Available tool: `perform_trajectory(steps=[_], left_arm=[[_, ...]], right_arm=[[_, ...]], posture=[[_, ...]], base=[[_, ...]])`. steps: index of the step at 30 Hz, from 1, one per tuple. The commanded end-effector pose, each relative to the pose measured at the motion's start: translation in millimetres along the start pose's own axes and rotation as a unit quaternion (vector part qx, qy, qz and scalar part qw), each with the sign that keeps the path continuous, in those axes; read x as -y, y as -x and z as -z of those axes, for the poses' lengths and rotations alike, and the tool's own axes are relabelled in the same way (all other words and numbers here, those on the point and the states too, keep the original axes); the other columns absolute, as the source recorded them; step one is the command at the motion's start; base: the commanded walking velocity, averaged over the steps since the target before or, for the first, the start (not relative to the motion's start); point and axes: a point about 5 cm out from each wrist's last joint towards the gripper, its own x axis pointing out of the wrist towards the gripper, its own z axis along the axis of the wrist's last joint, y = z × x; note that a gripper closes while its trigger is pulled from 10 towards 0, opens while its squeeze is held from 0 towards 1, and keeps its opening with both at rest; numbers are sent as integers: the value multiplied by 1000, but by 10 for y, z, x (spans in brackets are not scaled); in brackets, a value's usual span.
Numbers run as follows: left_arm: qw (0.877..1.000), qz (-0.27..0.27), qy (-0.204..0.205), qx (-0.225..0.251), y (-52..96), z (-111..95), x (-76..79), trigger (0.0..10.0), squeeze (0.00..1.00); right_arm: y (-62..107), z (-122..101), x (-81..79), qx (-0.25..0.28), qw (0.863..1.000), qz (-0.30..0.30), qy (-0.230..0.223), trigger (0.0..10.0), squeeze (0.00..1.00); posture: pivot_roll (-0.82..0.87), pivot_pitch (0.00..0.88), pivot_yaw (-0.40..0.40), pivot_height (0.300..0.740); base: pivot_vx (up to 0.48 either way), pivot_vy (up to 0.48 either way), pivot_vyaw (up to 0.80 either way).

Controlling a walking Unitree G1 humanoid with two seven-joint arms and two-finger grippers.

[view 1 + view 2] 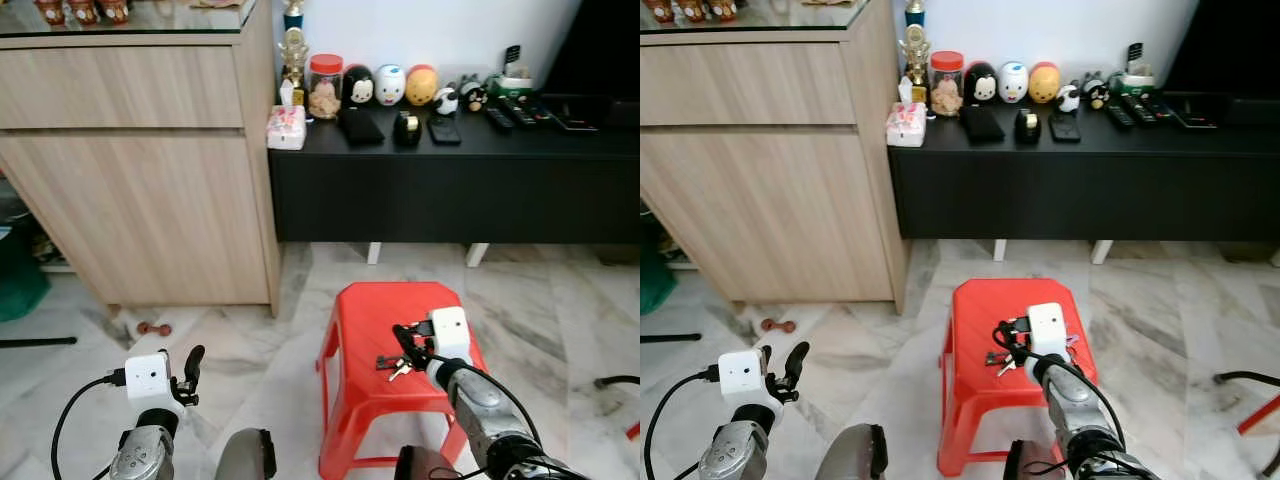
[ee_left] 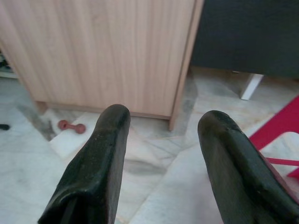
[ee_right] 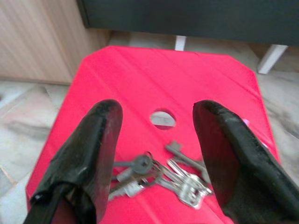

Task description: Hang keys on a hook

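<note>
The keys (image 3: pixel 161 175) lie in a loose bunch on the top of the red stool (image 1: pixel 375 305), just beside the round hole (image 3: pixel 162 118) at the middle of its seat, on the side nearer the robot. The bunch is a mix of silver keys fanned out flat, with several darker keys among them.

The right pincer (image 3: pixel 156 154) hangs just above the keys with its two black fingers (image 3: pixel 93 149) spread wide apart, one on either side of the bunch; it grips nothing. From the head camera it sits over the near part of the stool, its white wrist block just behind it.

The left pincer (image 2: pixel 161 158) is held to the left of the stool, out over the marble floor (image 1: pixel 250 350), its fingers also spread open and empty. It points toward the light wooden cabinet (image 1: pixel 150 190) that stands left of the stool. A small reddish dumbbell-shaped thing (image 1: pixel 153 328) lies on the floor at the cabinet's foot.

Beyond the stool runs a low black bench (image 1: pixel 450 180) against the wall, carrying a jar with a red lid (image 1: pixel 325 87), a row of small round figurines (image 1: pixel 390 85) and several remote controls (image 1: pixel 510 112).
</note>
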Motion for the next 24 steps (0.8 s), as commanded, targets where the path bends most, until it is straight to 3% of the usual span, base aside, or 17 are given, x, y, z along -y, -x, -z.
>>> perform_trajectory(steps=[1, 24], left_arm=[[1000, 3, -2, -5, 5, 6, -2, 10000, 0], [1000, 10, -5, -3, 6, 9, -14, 10000, 0]], right_arm=[[7, 23, 33, -7, 1000, 15, -15, 10000, 0], [15, 52, 27, -10, 999, 25, -19, 10000, 0]], posture=[[33, 0, -57, 611], [36, 0, -52, 611]], base=[[277, 0, 0], [305, 0, 0]])
